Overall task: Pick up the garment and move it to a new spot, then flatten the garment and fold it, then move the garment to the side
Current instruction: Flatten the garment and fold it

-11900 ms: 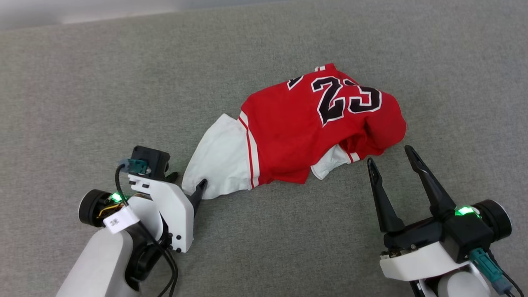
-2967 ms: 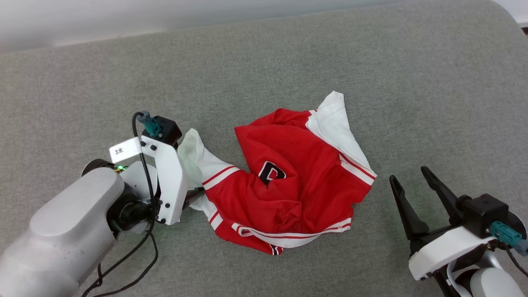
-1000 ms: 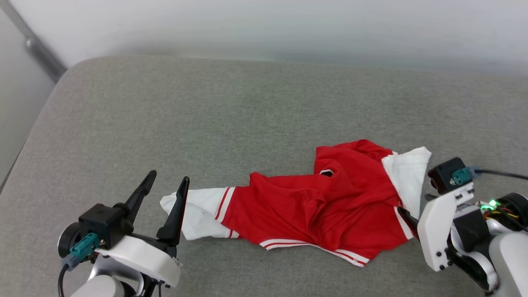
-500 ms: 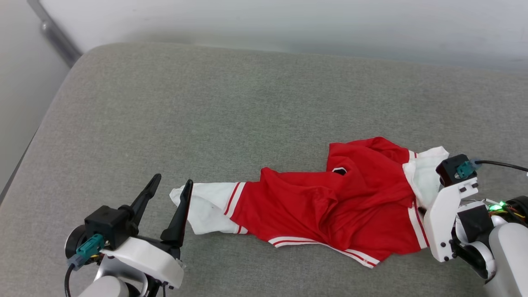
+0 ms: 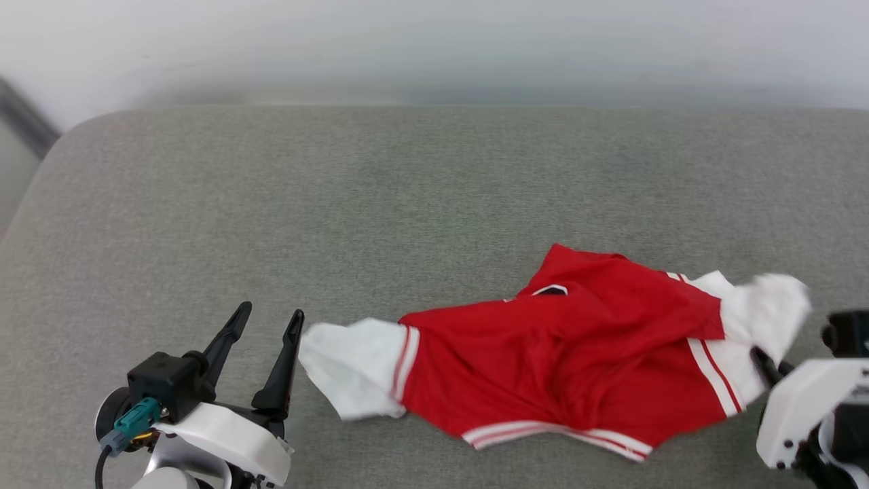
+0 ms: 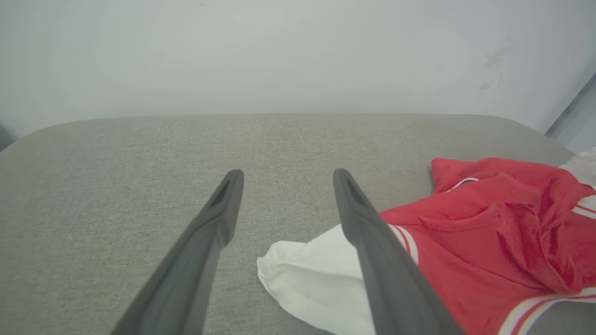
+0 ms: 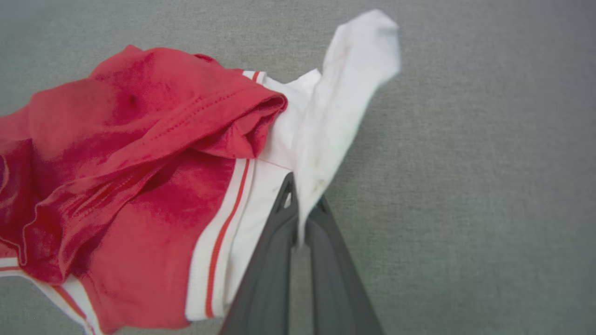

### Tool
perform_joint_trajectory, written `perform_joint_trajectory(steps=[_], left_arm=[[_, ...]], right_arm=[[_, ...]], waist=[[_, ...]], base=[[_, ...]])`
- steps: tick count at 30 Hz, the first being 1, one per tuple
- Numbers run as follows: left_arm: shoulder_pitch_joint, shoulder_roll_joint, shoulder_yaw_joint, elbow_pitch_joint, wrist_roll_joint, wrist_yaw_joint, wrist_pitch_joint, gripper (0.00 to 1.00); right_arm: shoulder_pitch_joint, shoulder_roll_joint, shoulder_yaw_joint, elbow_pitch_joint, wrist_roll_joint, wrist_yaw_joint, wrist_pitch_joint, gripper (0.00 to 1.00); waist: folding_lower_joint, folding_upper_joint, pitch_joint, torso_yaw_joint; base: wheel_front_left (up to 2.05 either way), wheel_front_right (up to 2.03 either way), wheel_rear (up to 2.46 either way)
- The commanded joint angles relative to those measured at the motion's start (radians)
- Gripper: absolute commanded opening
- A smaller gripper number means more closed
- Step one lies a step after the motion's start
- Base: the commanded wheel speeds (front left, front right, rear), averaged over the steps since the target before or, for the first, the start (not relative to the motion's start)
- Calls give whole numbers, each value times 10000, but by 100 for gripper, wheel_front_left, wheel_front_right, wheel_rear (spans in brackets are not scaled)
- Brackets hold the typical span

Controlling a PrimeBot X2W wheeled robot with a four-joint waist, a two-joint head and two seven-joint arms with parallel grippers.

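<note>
The garment (image 5: 577,367) lies stretched out on the grey cushion, plain red side up, with a white sleeve at each end. My right gripper (image 5: 759,354) is at its right end, shut on the right white sleeve (image 7: 344,93), whose loose end sticks up blurred. In the right wrist view the two dark fingers (image 7: 279,242) pinch the white cloth between them, and the right gripper (image 7: 302,194) sits beside the red-white striped trim. My left gripper (image 5: 268,314) stands open just left of the left white sleeve (image 5: 353,370), apart from it. In the left wrist view the garment (image 6: 489,232) lies to the right of the left gripper (image 6: 286,177).
The grey fabric cushion (image 5: 339,204) spreads wide behind and to the left of the garment. Its rounded left corner (image 5: 61,142) and back edge meet a pale wall (image 5: 434,47). A dark strip (image 5: 24,119) runs down at the far left.
My right gripper has shut on the right white sleeve and drawn it rightward, spreading the garment. The left gripper stays open. The head view has shifted.
</note>
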Motion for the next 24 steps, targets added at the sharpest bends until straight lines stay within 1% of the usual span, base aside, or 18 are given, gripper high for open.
perform_joint_trajectory(steps=[1, 4, 7, 8, 12, 13, 14, 15, 19, 22, 24], left_arm=[[106, 51, 6, 0, -53, 19, 2, 100], [164, 67, -18, 1, -79, 17, 22, 100], [166, 80, -33, 14, -109, 11, 71, 100], [157, 99, -75, 39, -117, -1, 114, 100], [167, 122, -67, 31, -143, 42, 149, 100], [181, 129, -62, 13, -146, 55, 147, 100], [209, 120, -37, -45, -143, 69, 127, 100], [200, 88, -18, -83, -145, 67, 111, 100], [241, -15, 94, -246, -125, 1, 42, 100], [236, -51, 163, -411, -23, -82, 29, 100], [134, -74, 79, -590, 112, -241, 17, 100]], right_arm=[[376, 380, -416, -154, 195, -7, -257, 0], [1006, 832, -1148, -82, 322, -7, -645, 0], [1417, 1065, -1435, 336, 214, -6, -1003, 0], [1556, 1014, -1322, 744, -136, -9, -1451, 100], [1234, 1083, -1141, 604, -15, -6, -2215, 100], [1189, 988, -1051, 462, -13, -6, -2443, 100], [1134, 779, -843, -35, 17, -6, -3123, 100], [1124, 708, -729, -246, 56, -6, -3379, 100], [1166, 517, -542, -974, 269, -6, -4285, 100], [1098, 607, -515, -1353, 425, -6, -4841, 100], [1053, 635, -472, -1528, 530, -6, -5183, 100]], waist=[[0, 0, -13, -195], [0, 0, 9, -301], [0, 0, 25, -374], [0, 0, 1, -427], [0, 0, -80, -523], [0, 0, -98, -553], [0, 0, -159, -648], [0, 0, -172, -676], [0, 0, -247, -816], [0, 0, -287, -951], [0, 0, -285, -1023]], base=[[0, 0, 0], [0, 0, 0], [0, 0, 0], [0, 0, 0], [0, 0, 0], [0, 0, 0], [0, 0, 0], [0, 0, 0], [0, 0, 0], [0, 0, 0], [0, 0, 0]])
